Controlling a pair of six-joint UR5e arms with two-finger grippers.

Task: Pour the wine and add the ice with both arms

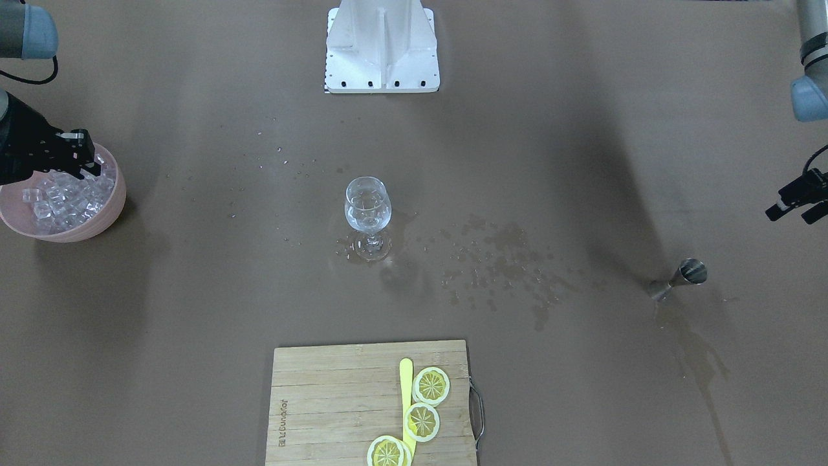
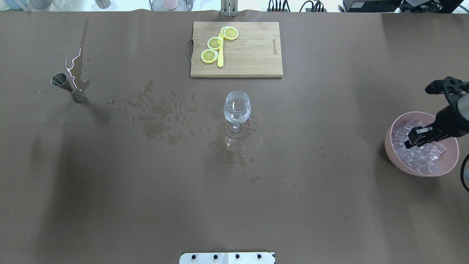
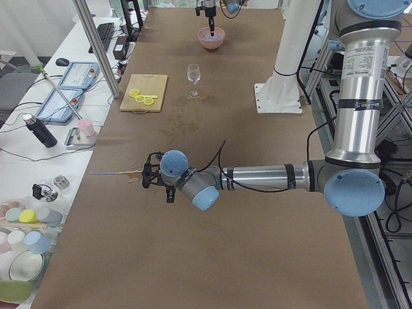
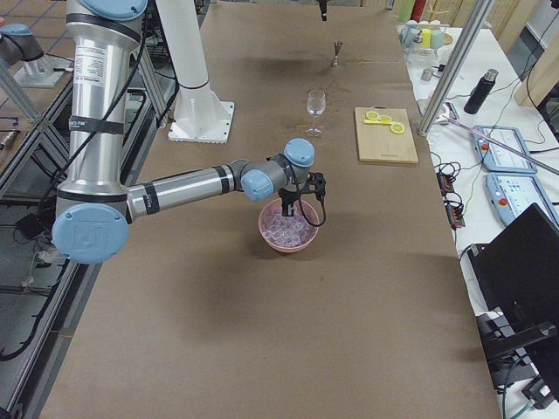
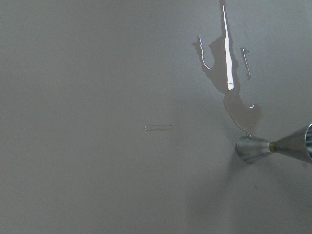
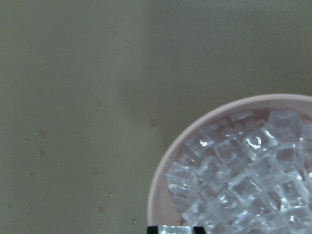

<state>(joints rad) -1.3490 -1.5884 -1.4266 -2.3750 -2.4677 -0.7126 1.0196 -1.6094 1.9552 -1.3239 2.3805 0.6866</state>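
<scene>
A pink bowl [image 2: 417, 169] full of clear ice cubes [image 2: 421, 154] stands at the table's right end. My right gripper [image 2: 416, 136] hangs low over the bowl. In the right wrist view its fingertips [image 6: 152, 229] close on one ice cube [image 6: 175, 229]. A wine glass [image 2: 237, 108] stands mid-table, with what seems a little clear liquid in it. A steel jigger [image 2: 67, 87] stands upright at the left end. My left gripper [image 1: 797, 206] is open and empty, raised to one side of the jigger [image 1: 679, 278].
A wooden cutting board [image 2: 253, 51] with lemon slices [image 2: 214, 43] and a yellow stick lies at the far edge. Wet spills [image 2: 161, 113] spread between jigger and glass, and a puddle [image 5: 229, 73] lies by the jigger. The white pedestal [image 1: 381, 45] stands at the robot's side.
</scene>
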